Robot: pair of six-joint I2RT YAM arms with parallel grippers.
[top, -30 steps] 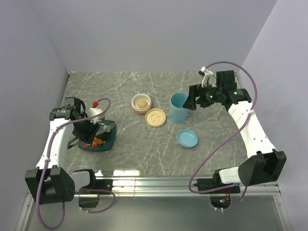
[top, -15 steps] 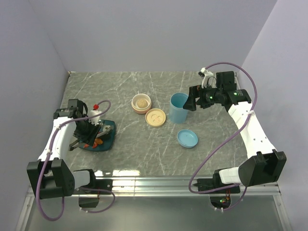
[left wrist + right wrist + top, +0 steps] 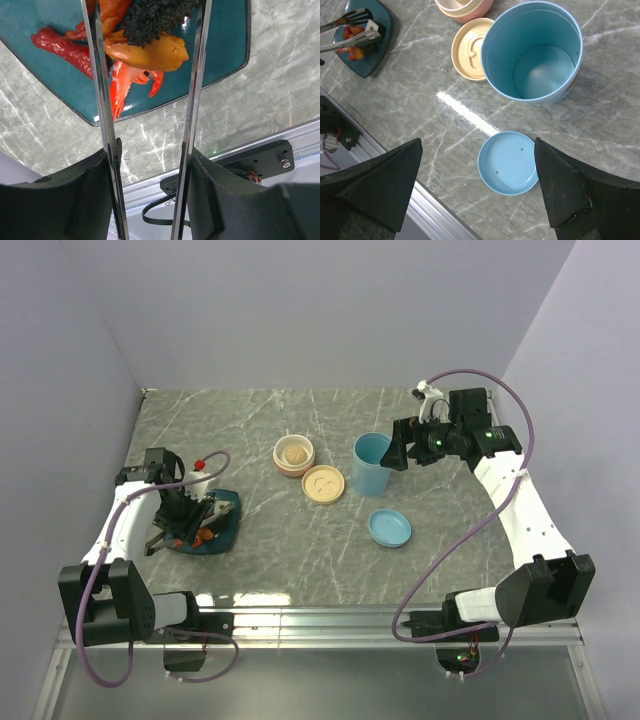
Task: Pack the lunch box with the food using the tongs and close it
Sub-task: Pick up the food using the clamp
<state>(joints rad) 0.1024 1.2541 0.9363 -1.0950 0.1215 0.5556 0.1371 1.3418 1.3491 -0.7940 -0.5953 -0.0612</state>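
Observation:
My left gripper is part open around the tongs, one silvery arm against each finger. The arms reach out over the dark teal plate and straddle the food: an orange piece, a black roll slice and a red shrimp. The tong tips are cut off at the top of the left wrist view. The blue lunch box stands open and empty, its blue lid lying beside it. My right gripper hangs open above that lid.
A beige bowl with a pale ball in it stands left of the blue box, and its beige lid lies flat beside it. A metal rail runs along the table's near edge. Walls close the left, back and right sides.
My left arm has lowered the tongs a little over the plate. The right arm has not moved.

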